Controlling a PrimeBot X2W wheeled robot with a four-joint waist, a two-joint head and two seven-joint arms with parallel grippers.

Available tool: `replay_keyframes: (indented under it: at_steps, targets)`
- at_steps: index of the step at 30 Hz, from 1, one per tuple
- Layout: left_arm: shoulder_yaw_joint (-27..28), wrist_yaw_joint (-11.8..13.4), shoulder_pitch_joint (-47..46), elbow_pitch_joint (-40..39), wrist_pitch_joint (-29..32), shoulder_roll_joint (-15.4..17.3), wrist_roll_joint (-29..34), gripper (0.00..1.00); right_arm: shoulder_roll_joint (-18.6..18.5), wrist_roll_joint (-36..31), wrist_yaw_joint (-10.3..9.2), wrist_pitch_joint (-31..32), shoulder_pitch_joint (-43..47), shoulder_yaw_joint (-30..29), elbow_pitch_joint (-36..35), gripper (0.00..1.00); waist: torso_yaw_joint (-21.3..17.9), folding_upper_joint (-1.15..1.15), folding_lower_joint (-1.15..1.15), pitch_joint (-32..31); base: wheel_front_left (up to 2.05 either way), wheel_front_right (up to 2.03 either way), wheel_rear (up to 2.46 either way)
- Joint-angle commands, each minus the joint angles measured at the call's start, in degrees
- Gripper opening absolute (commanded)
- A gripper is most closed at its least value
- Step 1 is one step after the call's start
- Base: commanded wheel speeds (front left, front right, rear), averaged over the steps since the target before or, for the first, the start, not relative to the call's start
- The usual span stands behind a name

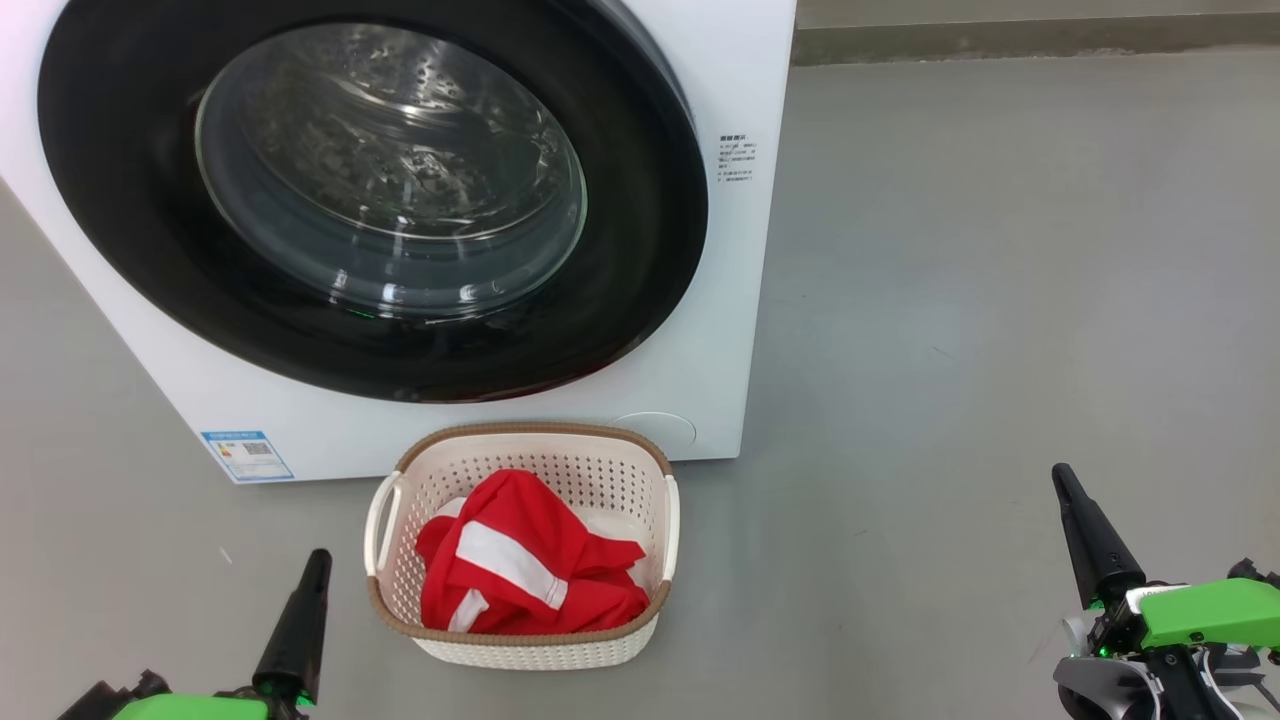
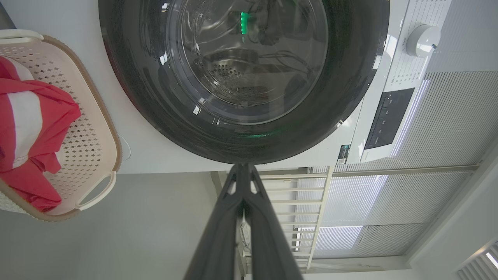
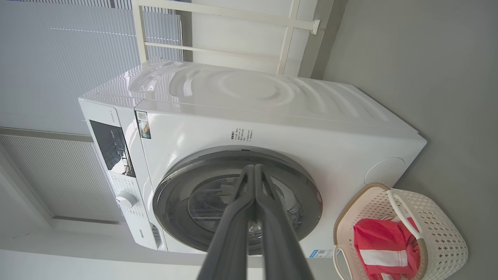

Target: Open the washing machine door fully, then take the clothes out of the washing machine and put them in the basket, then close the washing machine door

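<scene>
Head view: the washing machine (image 1: 720, 330) stands on the grey floor (image 1: 1000, 300), and the washing machine door (image 1: 130, 150) lies shut against its front, the steel drum showing through the glass. The basket (image 1: 520, 650) sits on the floor just in front of the machine, below the door, with the clothes (image 1: 530, 580) heaped inside it. The left jaws rise at the lower left, near the basket's left side but apart from it. The right jaws stand at the lower right, well apart from basket and machine. Both pairs look pressed together and hold nothing.

Left wrist view: the two dark fingers (image 2: 221, 233) meet at their tips, with nothing between them. The tips point at the black rim of the door (image 2: 128, 97); I cannot tell if they touch it. The basket (image 2: 93, 136) and the clothes (image 2: 31, 116) lie off to that view's left.

Right wrist view: the fingers (image 3: 233, 233) are pressed together, aimed at the door (image 3: 175, 194) from a distance. The basket (image 3: 439, 225) with the clothes (image 3: 381, 245) stands beside the machine (image 3: 272, 128), to the right of the jaws in this view.
</scene>
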Motion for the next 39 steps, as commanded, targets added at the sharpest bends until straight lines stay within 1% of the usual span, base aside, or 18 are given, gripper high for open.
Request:
replay_keyframes:
  at_steps: [1,39]
  targets:
    - [2.0,-0.4,-2.3,-1.2,0.3,0.6,-0.4,0.00,-0.3,-0.3,-0.04,0.1,-2.4,0.7,-1.4,0.00,0.0,0.00,0.00,0.0,0.00,0.00,0.00]
    - [2.0,-0.4,-2.3,-1.2,0.2,0.6,-0.4,0.00,-0.2,-0.5,-0.04,0.3,-2.4,0.6,-1.4,0.00,0.0,0.00,0.00,0.0,0.00,0.00,0.00]
